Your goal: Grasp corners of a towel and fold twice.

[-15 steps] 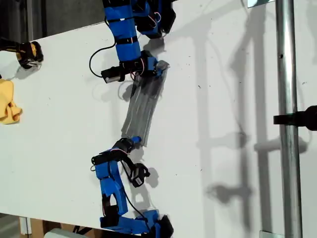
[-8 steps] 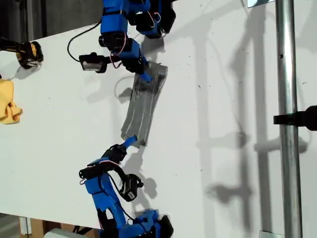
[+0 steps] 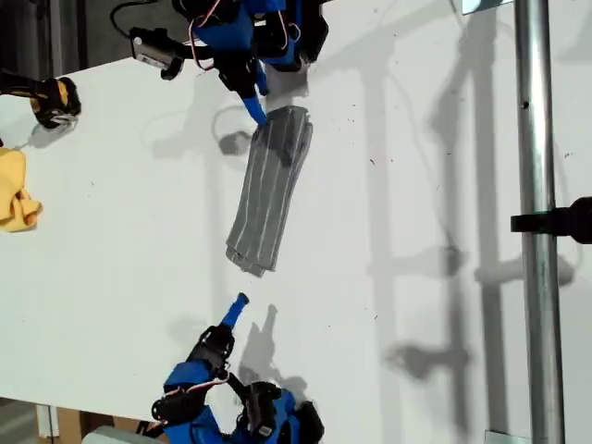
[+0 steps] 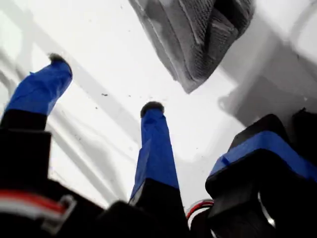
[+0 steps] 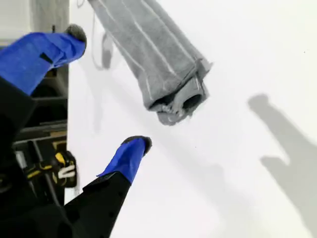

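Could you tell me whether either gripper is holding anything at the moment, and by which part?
Nothing is held. My first gripper and my second gripper are both open and clear of the folded towel, which lies on the table.

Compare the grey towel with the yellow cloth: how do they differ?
The towel is dark grey with white stripes; the yellow cloth is plain. The towel lies folded into a long narrow strip; the yellow cloth sits crumpled at the exterior view's left edge, partly cropped. Both rest on the white table.
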You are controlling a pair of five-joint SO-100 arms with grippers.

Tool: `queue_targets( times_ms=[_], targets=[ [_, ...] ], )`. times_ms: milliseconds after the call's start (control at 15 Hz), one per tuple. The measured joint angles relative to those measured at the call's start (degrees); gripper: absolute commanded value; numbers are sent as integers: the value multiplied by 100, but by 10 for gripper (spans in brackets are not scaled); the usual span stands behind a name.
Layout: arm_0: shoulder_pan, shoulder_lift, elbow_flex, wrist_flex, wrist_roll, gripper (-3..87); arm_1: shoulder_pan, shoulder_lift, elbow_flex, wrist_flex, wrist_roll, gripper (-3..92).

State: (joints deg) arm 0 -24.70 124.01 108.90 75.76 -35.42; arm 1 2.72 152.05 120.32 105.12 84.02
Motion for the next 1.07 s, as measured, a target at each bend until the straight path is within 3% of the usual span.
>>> queue_targets(
  times_ms=[267, 400, 600, 800, 1067],
  targets=[
    [826, 4017, 3551, -976, -1063, 250, -1749, 861, 624, 79, 2276, 305],
    [1151, 5634, 4702, -1020, -1433, 232, -2127, 853, 650, 123, 2777, 308],
    [1494, 7233, 5880, -932, -1802, 230, -2101, 510, 809, 62, 2953, 309],
    [1679, 7444, 6284, -905, -1960, 229, -1617, -466, 1310, -457, 2883, 319],
    [1679, 7462, 6319, -870, -1978, 222, -483, -2312, 1538, -1239, 1934, 352]
  ],
)
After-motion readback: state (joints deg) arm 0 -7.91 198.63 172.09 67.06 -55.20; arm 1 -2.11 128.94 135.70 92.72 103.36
